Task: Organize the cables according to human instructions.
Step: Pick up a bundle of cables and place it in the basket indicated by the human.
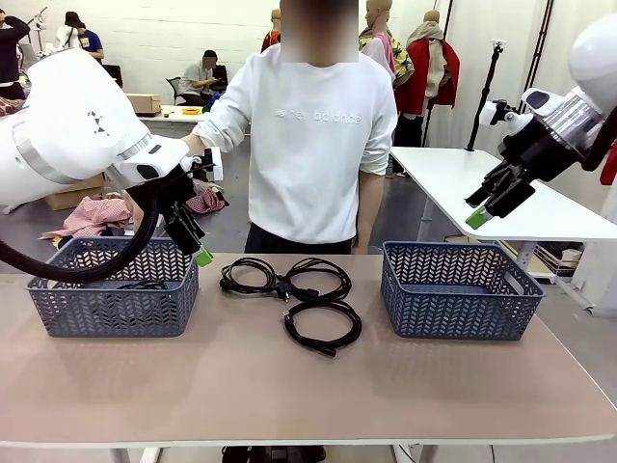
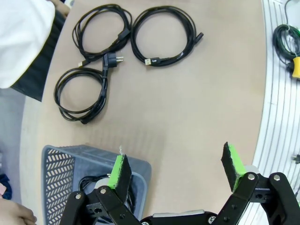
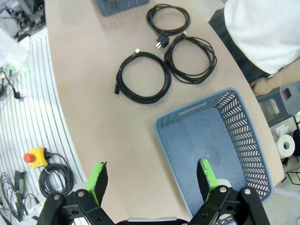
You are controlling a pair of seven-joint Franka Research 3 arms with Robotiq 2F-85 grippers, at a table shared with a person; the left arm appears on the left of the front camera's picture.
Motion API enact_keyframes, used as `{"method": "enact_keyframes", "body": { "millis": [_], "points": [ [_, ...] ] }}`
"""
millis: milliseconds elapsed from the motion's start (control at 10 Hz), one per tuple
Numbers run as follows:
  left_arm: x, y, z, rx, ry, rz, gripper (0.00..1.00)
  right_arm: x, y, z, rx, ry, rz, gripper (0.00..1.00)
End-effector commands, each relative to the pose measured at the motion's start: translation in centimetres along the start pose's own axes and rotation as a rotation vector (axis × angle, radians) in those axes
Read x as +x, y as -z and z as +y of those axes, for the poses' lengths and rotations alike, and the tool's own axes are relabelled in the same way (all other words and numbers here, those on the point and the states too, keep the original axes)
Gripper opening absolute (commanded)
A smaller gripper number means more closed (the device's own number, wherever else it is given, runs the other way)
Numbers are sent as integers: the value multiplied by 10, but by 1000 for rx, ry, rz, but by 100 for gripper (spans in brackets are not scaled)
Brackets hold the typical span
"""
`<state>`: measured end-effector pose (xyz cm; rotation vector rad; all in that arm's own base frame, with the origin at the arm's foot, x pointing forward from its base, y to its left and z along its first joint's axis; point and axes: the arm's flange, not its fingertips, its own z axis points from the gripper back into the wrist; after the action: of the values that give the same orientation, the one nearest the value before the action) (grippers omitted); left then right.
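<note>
Three black coiled cables lie at the table's middle: one at the back left (image 1: pixel 249 275), one beside it (image 1: pixel 318 280), one nearer me (image 1: pixel 323 326). A fourth cable (image 1: pixel 145 285) lies in the left basket (image 1: pixel 111 313). My left gripper (image 1: pixel 196 249) hangs open and holds nothing above that basket's right rear corner. In its wrist view the gripper (image 2: pixel 176 159) looks down on the three cables (image 2: pixel 101 30) (image 2: pixel 161 35) (image 2: pixel 82 96) and the cable in the basket (image 2: pixel 89 185). My right gripper (image 1: pixel 487 210) (image 3: pixel 150 168) is open, high above the right basket (image 3: pixel 243 140), which has nothing in it.
A person in a white sweatshirt (image 1: pixel 318 145) stands at the far edge behind the cables, one hand (image 3: pixel 262 84) by the table's edge. The right basket (image 1: pixel 461 289) stands right of the cables. Beyond the near edge a ribbed metal platform holds a red stop button (image 3: pixel 35 157) and loose wires.
</note>
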<state>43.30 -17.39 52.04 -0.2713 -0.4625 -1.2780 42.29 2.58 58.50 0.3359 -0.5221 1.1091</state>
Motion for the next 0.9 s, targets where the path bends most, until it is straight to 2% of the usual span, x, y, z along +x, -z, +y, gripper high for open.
{"method": "enact_keyframes", "body": {
  "millis": [0, 300, 500, 800],
  "points": [
    [-1, -1, 0, 7, -2, -2, 100, 2, -2, -1, -2, -1, 1, 100],
    [0, 0, 0, 0, 0, 0, 100, 2, -2, -1, -2, -1, 1, 100],
    [22, 0, 14, 58, 108, 100, 100, 2, -2, -1, -2, -1, 1, 100],
    [67, 29, 49, 76, 251, 195, 100, 2, -2, -1, -2, -1, 1, 100]
  ]
}}
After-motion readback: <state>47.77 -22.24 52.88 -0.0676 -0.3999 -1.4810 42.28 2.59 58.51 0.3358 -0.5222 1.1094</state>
